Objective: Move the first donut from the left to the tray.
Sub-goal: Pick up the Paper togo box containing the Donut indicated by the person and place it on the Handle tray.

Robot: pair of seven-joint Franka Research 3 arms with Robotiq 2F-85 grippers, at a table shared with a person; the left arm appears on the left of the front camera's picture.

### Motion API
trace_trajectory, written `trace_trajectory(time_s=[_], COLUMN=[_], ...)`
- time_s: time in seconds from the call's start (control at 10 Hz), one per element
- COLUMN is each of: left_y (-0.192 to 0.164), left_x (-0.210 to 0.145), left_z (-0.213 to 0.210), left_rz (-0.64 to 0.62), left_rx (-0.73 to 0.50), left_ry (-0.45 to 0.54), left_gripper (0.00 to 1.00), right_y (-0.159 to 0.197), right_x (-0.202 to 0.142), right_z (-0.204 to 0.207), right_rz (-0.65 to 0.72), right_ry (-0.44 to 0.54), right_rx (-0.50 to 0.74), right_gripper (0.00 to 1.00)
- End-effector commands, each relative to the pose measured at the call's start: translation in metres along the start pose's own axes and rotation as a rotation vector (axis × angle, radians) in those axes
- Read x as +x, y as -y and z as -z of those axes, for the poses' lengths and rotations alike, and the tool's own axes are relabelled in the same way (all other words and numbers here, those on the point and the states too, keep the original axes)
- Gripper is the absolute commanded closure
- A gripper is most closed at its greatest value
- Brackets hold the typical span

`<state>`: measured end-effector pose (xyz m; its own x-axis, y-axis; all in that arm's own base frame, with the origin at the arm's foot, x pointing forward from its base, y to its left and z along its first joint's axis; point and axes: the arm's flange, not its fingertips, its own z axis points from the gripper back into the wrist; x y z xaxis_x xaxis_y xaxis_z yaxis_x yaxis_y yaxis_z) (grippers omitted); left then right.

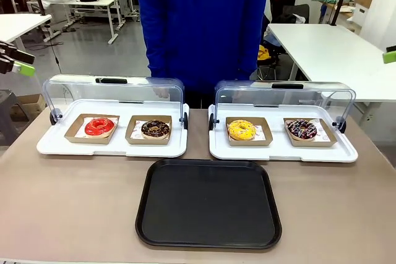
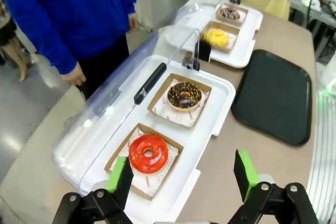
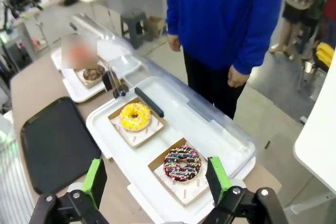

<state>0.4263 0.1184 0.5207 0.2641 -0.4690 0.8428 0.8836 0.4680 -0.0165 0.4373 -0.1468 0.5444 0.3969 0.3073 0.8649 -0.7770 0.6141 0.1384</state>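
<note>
Red donut (image 1: 99, 127) sits far left, black tray (image 1: 208, 205) near centre; left gripper (image 2: 184, 162) and right gripper (image 3: 157, 165) both spread apart, empty.

On the table (image 1: 68, 208), three trays; left lidded tray (image 1: 55, 145) and right lidded tray (image 1: 284, 151) side by side on the far half, a gap between; lids (image 1: 114, 94) tipped back behind them; the tray (image 1: 208, 205) nearer the robot, before that gap. Left lidded tray: two cardboard trays (image 1: 73, 133) side by side; the first donut from the left (image 1: 100, 127) in the left one, second donut (image 1: 155, 129) in the right one. Right lidded tray likewise; third donut (image 1: 241, 130) left, fourth donut (image 1: 302, 129) right. Person (image 1: 204, 23) behind the table, centre.
</note>
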Motion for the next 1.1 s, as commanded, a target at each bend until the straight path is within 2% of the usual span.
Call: trace_trajectory(time_s=[0.0, 0.2, 0.5, 0.6, 0.7, 1.0], left_y=[-0.011, -0.014, -0.012, -0.011, -0.009, -0.009], left_x=[-0.007, -0.009, -0.007, -0.006, -0.009, -0.009], left_z=[-0.004, -0.008, -0.009, -0.005, -0.011, -0.011], left_rz=[0.039, 0.056, 0.044, 0.004, 0.035, 0.035], left_rx=[-0.028, -0.027, -0.021, 0.021, -0.023, -0.023], left_ry=[0.065, 0.127, 0.093, 0.065, 0.091, 0.091], left_gripper=[0.0, 0.0, 0.0, 0.0, 0.0, 0.0], right_y=[0.024, 0.035, 0.036, 0.037, 0.033, 0.033], right_x=[-0.007, -0.01, -0.009, -0.008, -0.014, -0.014], right_z=[-0.007, -0.022, -0.029, -0.03, -0.032, -0.032], right_rz=[-0.019, -0.008, 0.007, 0.0, 0.032, 0.032], right_ry=[0.071, 0.126, 0.154, 0.153, 0.127, 0.127], right_rx=[0.045, 0.032, 0.023, -0.006, 0.02, 0.02], right_gripper=[0.0, 0.0, 0.0, 0.0, 0.0, 0.0])
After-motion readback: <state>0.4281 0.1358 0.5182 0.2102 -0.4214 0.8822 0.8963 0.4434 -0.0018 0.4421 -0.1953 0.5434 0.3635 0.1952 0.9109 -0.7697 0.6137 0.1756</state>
